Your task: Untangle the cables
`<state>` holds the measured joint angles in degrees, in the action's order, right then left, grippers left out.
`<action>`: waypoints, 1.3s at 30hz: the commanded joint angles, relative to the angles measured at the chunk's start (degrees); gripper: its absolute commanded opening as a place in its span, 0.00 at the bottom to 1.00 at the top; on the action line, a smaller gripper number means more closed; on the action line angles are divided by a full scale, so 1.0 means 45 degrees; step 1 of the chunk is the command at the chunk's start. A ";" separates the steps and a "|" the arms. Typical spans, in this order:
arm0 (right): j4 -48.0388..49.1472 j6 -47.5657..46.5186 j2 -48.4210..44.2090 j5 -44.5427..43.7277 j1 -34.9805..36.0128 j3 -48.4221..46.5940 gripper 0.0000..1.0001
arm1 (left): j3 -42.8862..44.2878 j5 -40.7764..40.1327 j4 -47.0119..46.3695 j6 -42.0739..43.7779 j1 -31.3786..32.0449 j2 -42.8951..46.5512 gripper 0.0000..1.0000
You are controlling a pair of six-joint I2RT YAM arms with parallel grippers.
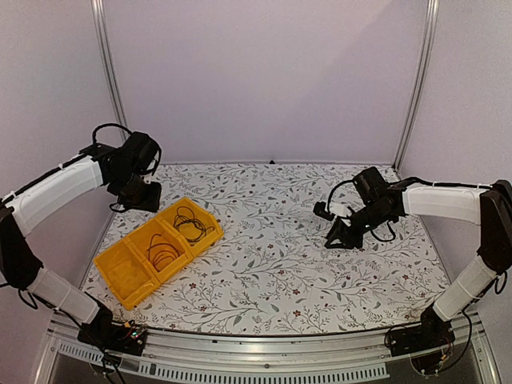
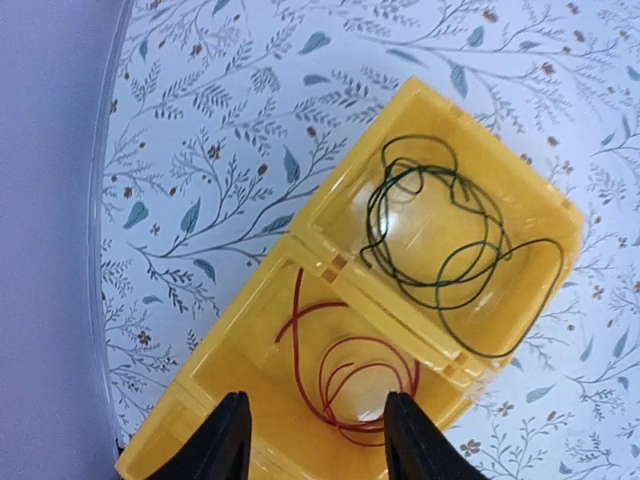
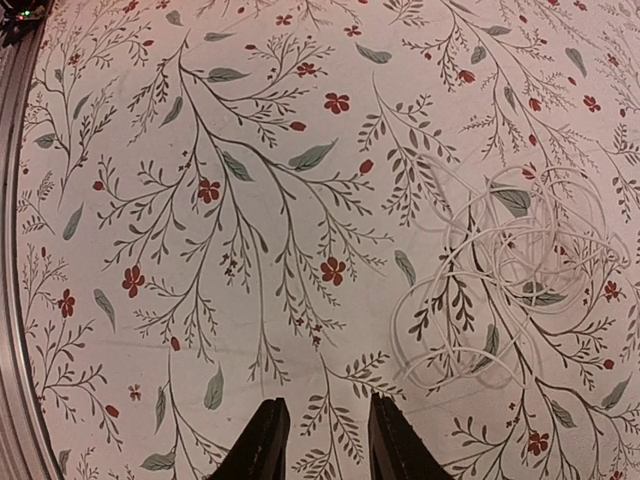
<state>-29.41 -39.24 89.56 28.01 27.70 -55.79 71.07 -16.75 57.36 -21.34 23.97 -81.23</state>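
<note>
A yellow bin (image 1: 128, 298) with three compartments lies at the left. A black cable (image 1: 190, 224) lies coiled in its far compartment and a dark red cable (image 1: 162, 252) in the middle one. Both show in the left wrist view: the black cable (image 2: 445, 235) and the red cable (image 2: 350, 370). My left gripper (image 2: 318, 445) hangs open and empty above the red cable; in the top view it (image 1: 142, 194) sits by the bin's far end. A whitish cable (image 3: 510, 270) lies in a loose coil on the table. My right gripper (image 3: 325, 445) is open and empty, to the front right of that coil.
The bin's near compartment (image 1: 124, 272) holds nothing. The table has a floral cloth (image 1: 272, 264). Walls and metal posts (image 1: 108, 72) stand close at the back and sides. The right arm (image 1: 440, 200) reaches in from the right.
</note>
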 commanded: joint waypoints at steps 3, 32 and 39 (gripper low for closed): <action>0.0709 0.0516 -0.0055 -0.0728 -0.0347 -0.0274 0.31 | 0.1967 0.1442 -0.4287 0.3114 0.2385 0.0035 0.46; -0.1386 0.1667 0.5077 -0.3075 0.0055 -0.6501 0.43 | -0.3618 0.5359 -1.5233 0.3181 0.4381 -0.0598 0.50; -0.1472 0.1538 0.6016 -0.2673 0.0055 -0.6752 0.39 | -0.3312 0.5383 -1.4800 0.3256 0.4460 -0.0874 0.49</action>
<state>-34.41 -32.77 114.98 15.94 28.10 -84.49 54.28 6.94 -9.17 -6.44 43.16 -84.71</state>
